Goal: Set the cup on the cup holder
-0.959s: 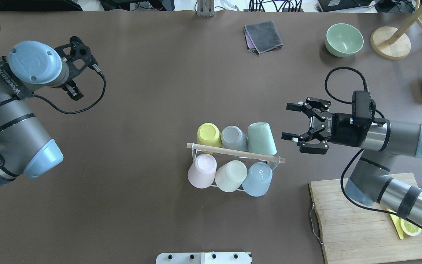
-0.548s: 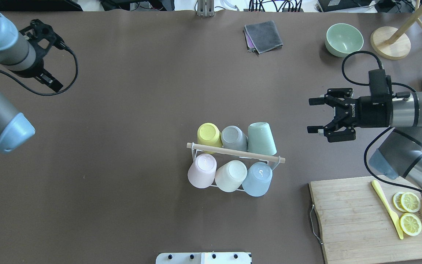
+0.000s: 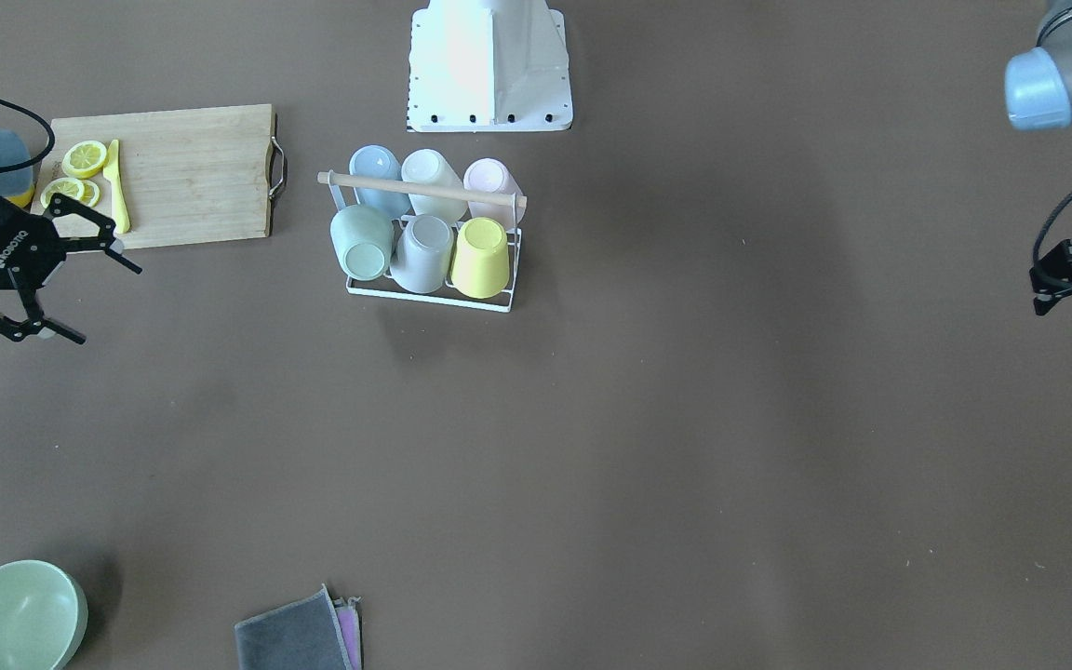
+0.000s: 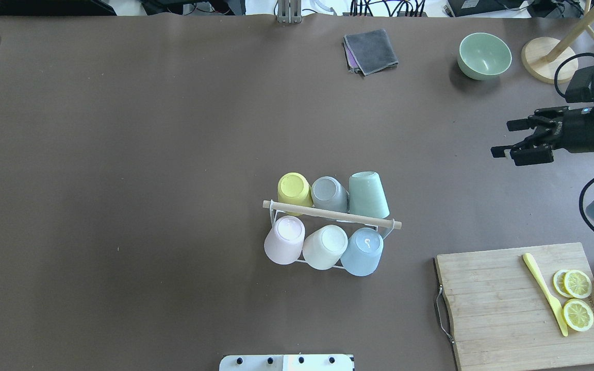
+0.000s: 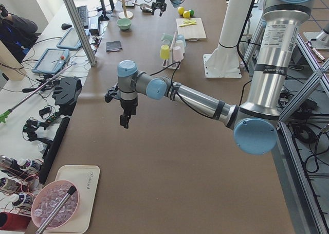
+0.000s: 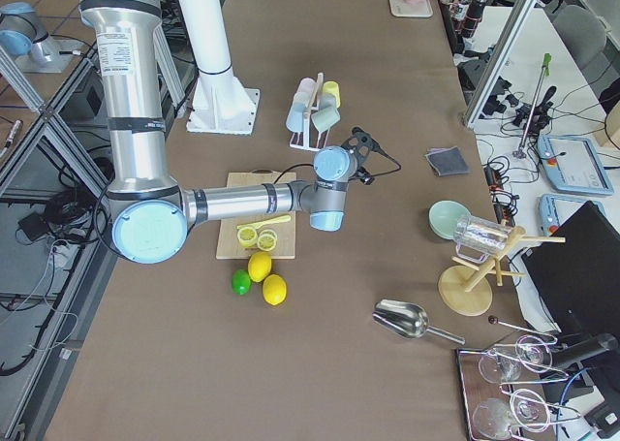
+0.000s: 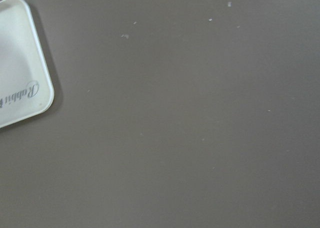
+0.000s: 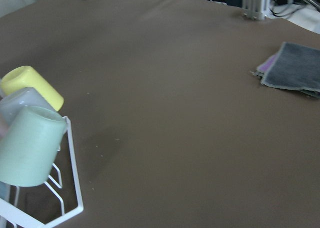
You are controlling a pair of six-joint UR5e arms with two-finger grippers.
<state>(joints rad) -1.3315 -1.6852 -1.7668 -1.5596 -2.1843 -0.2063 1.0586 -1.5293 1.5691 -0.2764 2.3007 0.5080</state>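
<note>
The cup holder, a white wire rack with a wooden dowel across its top, stands mid-table. Several cups sit upside down on it: yellow, grey and green in the far row, pink, white and blue in the near row. My right gripper is open and empty, far right of the rack. The right wrist view shows the green cup and the rack's wire. My left gripper hangs over bare table far to the left; it is open.
A wooden cutting board with lemon slices and a yellow knife lies front right. A green bowl, a grey cloth and a wooden stand are at the back. A white tray lies far left.
Both arms have pulled away outward. The left arm has left the overhead view. The right gripper has moved right and farther back, still open. The cups and rack have not moved.
</note>
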